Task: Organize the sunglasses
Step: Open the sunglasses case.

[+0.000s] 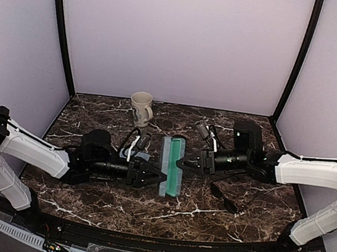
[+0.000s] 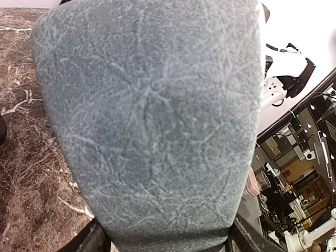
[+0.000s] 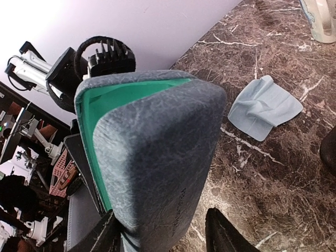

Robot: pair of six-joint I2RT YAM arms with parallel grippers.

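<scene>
The grey-blue case (image 1: 172, 166) is held open in the air above the middle of the table, its green lining showing. My left gripper (image 1: 154, 179) is shut on its near left side; in the left wrist view the case (image 2: 152, 121) fills the frame between the fingers (image 2: 92, 239). My right gripper (image 1: 181, 162) straddles the case's lid (image 3: 157, 157) with its jaws open, one finger (image 3: 226, 231) standing clear of it. A black-framed pair of sunglasses (image 1: 205, 131) lies on the table under the right arm.
A cream mug (image 1: 141, 108) stands at the back centre, also in the right wrist view (image 3: 320, 21). A light-blue cloth (image 1: 138, 155) lies left of the case, also seen from the right wrist (image 3: 265, 107). A dark object shows just behind the grey-blue case.
</scene>
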